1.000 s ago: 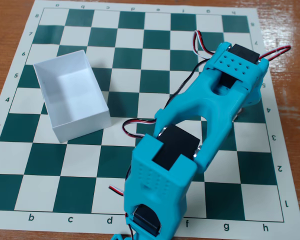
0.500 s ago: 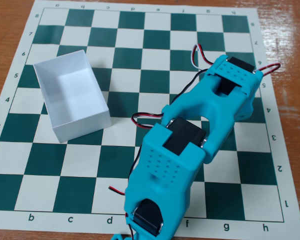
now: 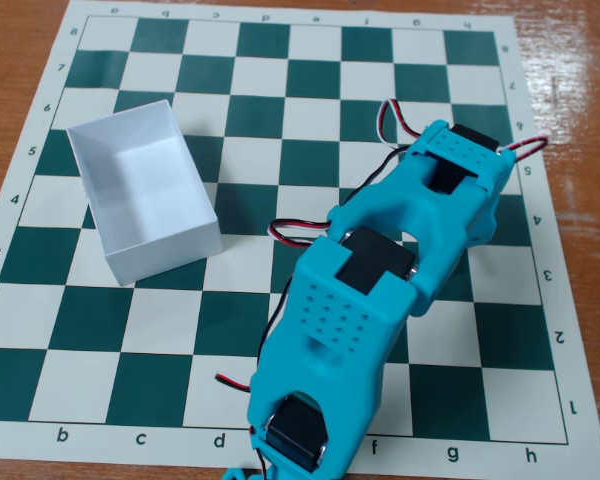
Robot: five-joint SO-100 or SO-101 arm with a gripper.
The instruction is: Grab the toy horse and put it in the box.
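Note:
The white open-topped box (image 3: 170, 252) stands on the left part of the chessboard, and I see nothing inside it. My turquoise arm (image 3: 380, 260) reaches from the bottom middle up to the right. Its far end (image 3: 458, 165) hangs over the board's right side near rows 5 and 6. The gripper's fingers point down under the wrist and are hidden, so I cannot tell whether they are open or shut. The toy horse is not visible anywhere; it may be hidden under the arm.
The green-and-white chessboard mat (image 3: 80, 330) lies on a wooden table (image 3: 570, 60). Red, black and white cables (image 3: 290, 228) loop beside the arm's joints. No other loose objects show on the board.

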